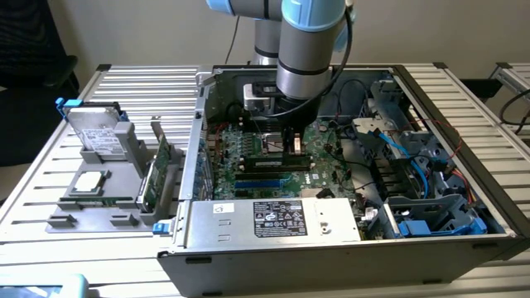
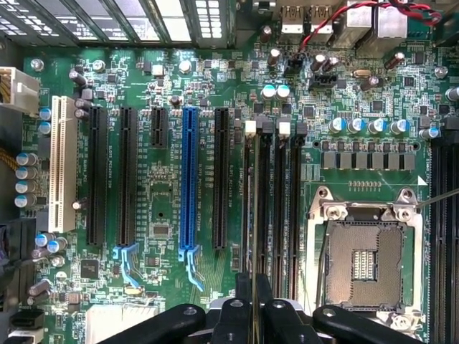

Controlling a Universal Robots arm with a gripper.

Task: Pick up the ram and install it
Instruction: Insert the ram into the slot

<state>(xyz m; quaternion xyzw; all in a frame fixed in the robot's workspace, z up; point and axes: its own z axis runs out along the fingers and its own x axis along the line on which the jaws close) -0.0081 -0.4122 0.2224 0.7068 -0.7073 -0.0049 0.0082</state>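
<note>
Case (image 1: pixel 248 261): bare grey sheet metal, dull. Mainboard (image 2: pixel 172 258): green, semi-gloss, w/ blk plastic slots (image 2: pixel 97 172). Ram (image 1: pixel 277 162): dark matt chips. Gripper (image 2: pixel 252 294): smooth blk plastic. Table (image 1: pixel 133 81): ribbed metal.

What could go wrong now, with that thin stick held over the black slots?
The ram, pinched in the fingers, may meet the slots slightly tilted or off-line; pushing then could bend or jam it. The open processor socket lies right beside the slots, so a slip could damage it.
</note>
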